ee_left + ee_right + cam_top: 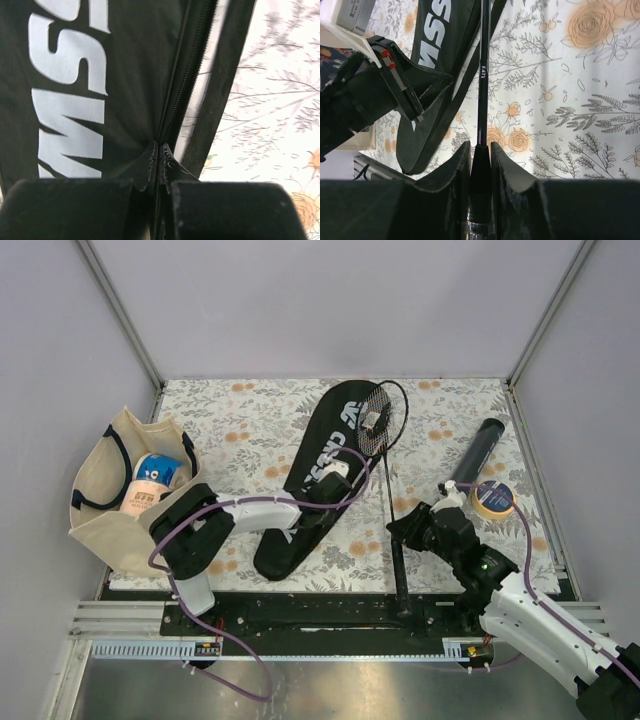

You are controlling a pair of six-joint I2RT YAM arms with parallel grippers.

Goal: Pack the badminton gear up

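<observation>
The left gripper (159,156) is pinched shut on the cover (125,75) at its zip edge, apparently holding the mouth open. The right gripper (480,150) clamps the racquet (483,75) shaft, its handle toward the table's (240,425) near edge and its head at the cover's far end.
</observation>
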